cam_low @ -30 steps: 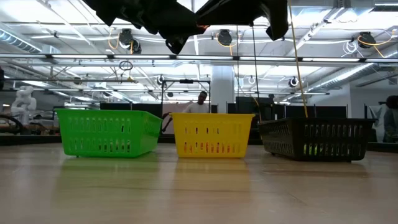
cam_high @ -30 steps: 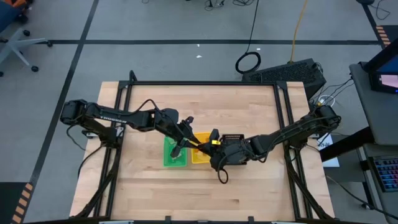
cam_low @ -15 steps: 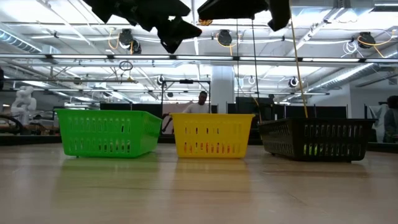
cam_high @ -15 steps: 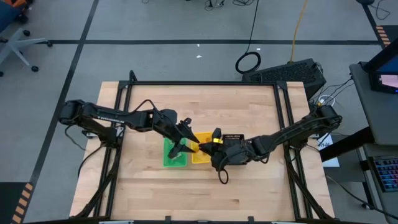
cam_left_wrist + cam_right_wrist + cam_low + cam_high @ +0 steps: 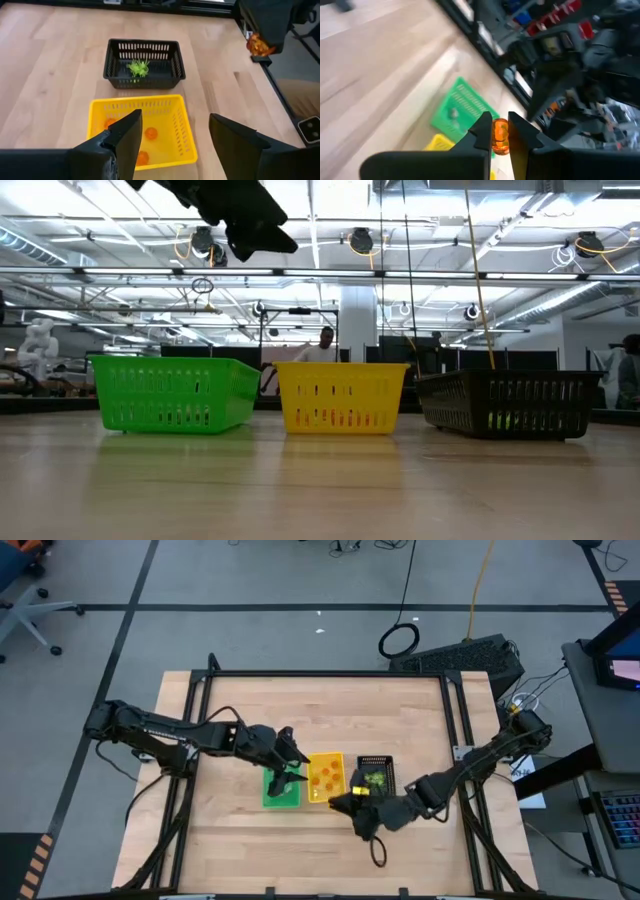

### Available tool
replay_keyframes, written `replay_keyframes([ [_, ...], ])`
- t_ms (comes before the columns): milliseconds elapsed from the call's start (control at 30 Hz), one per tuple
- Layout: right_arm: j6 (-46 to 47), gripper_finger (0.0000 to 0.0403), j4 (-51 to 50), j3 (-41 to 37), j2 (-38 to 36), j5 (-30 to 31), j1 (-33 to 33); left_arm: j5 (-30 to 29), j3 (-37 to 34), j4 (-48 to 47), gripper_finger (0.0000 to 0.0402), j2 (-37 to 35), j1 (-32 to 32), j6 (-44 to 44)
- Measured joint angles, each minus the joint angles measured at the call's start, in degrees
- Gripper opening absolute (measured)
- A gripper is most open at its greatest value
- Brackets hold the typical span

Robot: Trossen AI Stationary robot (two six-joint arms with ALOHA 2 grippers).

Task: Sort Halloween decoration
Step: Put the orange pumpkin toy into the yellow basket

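**A:** High view first. What do you have?

**B:** You've got three slotted plastic trays in a row mid-table: green tray (image 5: 281, 790), yellow tray (image 5: 326, 776), black tray (image 5: 375, 775). Small orange trinkets (image 5: 324, 778) lie in the yellow one, a yellow-green trinket (image 5: 375, 780) in the black one. Left gripper (image 5: 288, 765) hangs over the green tray's edge nearest the yellow tray. Right gripper (image 5: 340, 803) sits just beside the yellow tray's near corner, over bare wooden tabletop (image 5: 420, 710).

**A:** Low view?

**B:** Same three trays side by side: green (image 5: 172, 392), yellow (image 5: 341, 396), black (image 5: 508, 403). One dark arm end shows at the top, above the green tray; you can't tell its fingers from here. A person stands in the room behind the yellow tray.

**A:** Left wrist?

**B:** Left gripper's fingers (image 5: 131, 137) are spread wide, nothing between them. Past them you see the yellow tray (image 5: 141, 131) with orange trinkets (image 5: 149, 133) on its floor and the black tray (image 5: 144, 63) holding the spiky yellow-green trinket (image 5: 138, 67). The right arm shows farther off with something orange at its tip.

**A:** Right wrist?

**B:** Right gripper (image 5: 500, 136) is pinched on one small orange trinket (image 5: 500, 136), held up off the table. Beyond it, the green tray (image 5: 461, 108) carries a pale whitish-grey trinket (image 5: 453, 113); a corner of the yellow tray (image 5: 439, 144) shows beside it.
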Motion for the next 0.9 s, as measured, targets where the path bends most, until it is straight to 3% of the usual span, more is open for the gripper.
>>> replay_keyframes([
  [233,-3.69,0.0018,-6.72,0.0,0.0,0.12,4.53,-9.04,0.0,0.07,0.022,-0.02,-5.85,-1.25],
  [533,-8.58,0.0018,-11.04,0.0,0.0,4.59,5.23,-21.53,0.0,0.79,0.0214,-0.02,-11.56,-0.93],
  [900,-27.11,0.0018,-10.82,0.0,0.0,4.63,5.23,-23.49,0.0,0.71,0.0214,-0.02,-12.26,0.23],
])
